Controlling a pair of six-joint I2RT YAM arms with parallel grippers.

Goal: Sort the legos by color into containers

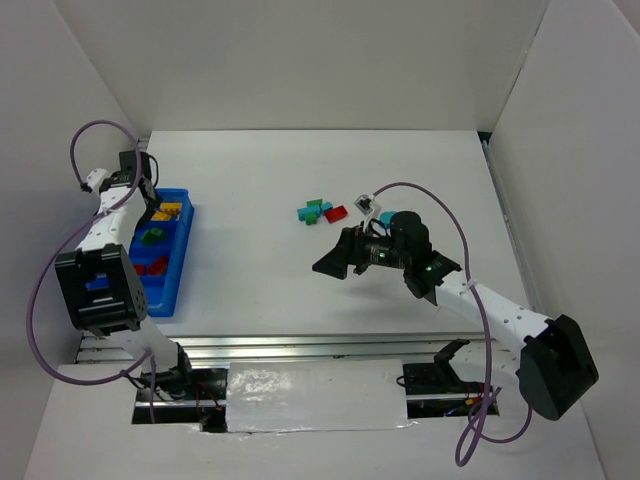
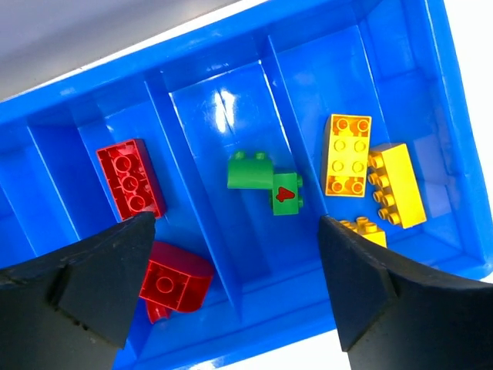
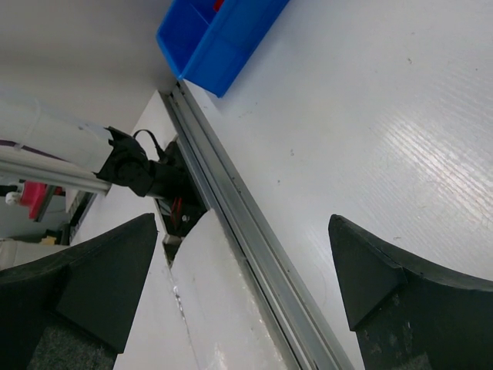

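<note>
The long blue tray [image 1: 178,262] lies at the table's left. In the left wrist view its compartments [image 2: 231,100] hold two red bricks [image 2: 131,179], two green bricks [image 2: 250,169] and three yellow bricks [image 2: 347,154], one colour per compartment. My left gripper [image 1: 150,203] hangs open and empty over the tray [image 2: 235,285]. A small cluster of teal [image 1: 307,213], green [image 1: 316,203] and red [image 1: 336,213] bricks lies on the table's middle. My right gripper [image 1: 330,252] is open and empty, just in front of that cluster, and points towards the left.
A metal rail [image 3: 254,231] runs along the table's near edge, with the arm bases and cables below it. White walls close in the table at the left, back and right. The tray's near corner [image 3: 216,38] shows in the right wrist view.
</note>
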